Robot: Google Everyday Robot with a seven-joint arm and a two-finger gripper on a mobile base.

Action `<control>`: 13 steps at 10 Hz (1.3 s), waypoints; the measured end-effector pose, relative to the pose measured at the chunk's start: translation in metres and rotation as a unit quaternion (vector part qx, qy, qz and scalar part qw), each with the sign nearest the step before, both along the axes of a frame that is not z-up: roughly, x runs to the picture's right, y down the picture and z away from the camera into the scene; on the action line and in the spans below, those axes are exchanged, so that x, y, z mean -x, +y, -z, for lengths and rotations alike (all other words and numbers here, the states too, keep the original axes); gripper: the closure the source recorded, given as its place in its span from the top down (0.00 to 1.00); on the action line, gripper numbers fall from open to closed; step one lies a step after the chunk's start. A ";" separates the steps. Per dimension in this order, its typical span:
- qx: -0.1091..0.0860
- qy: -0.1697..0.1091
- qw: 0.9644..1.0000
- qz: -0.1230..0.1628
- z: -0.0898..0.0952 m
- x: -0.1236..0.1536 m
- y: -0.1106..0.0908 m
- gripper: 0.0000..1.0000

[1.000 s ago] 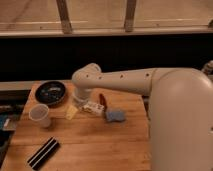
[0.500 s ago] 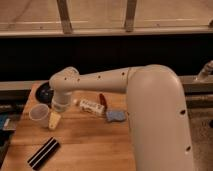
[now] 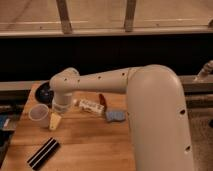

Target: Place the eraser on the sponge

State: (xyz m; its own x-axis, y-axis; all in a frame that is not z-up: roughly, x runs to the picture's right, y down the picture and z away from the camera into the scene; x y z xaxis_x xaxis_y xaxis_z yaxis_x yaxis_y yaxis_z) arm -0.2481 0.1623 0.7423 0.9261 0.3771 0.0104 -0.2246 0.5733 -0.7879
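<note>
The eraser (image 3: 43, 152), a flat black bar with pale stripes, lies at the front left of the wooden table (image 3: 95, 145). The blue-grey sponge (image 3: 116, 116) rests near the table's middle right. My gripper (image 3: 55, 121) hangs below the pale wrist, pointing down beside a cup, well behind the eraser and far left of the sponge. Its pale yellowish fingers hold nothing that I can see.
A translucent cup (image 3: 39, 115) stands just left of the gripper. A dark round plate (image 3: 45, 92) sits at the back left. A white labelled tube (image 3: 91, 106) and a small red item (image 3: 101, 98) lie between gripper and sponge. My arm's bulky link (image 3: 160, 115) covers the right side.
The arm has swung left, carrying the gripper from beside the white tube over to the cup. The eraser, sponge and tube have stayed put.
</note>
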 end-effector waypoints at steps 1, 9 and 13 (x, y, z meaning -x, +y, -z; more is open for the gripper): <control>0.003 -0.006 1.000 0.006 0.002 0.012 0.010 0.80; 0.008 -0.064 0.997 0.052 0.020 0.070 0.073 0.80; 0.021 -0.085 0.995 0.042 0.023 0.065 0.091 0.80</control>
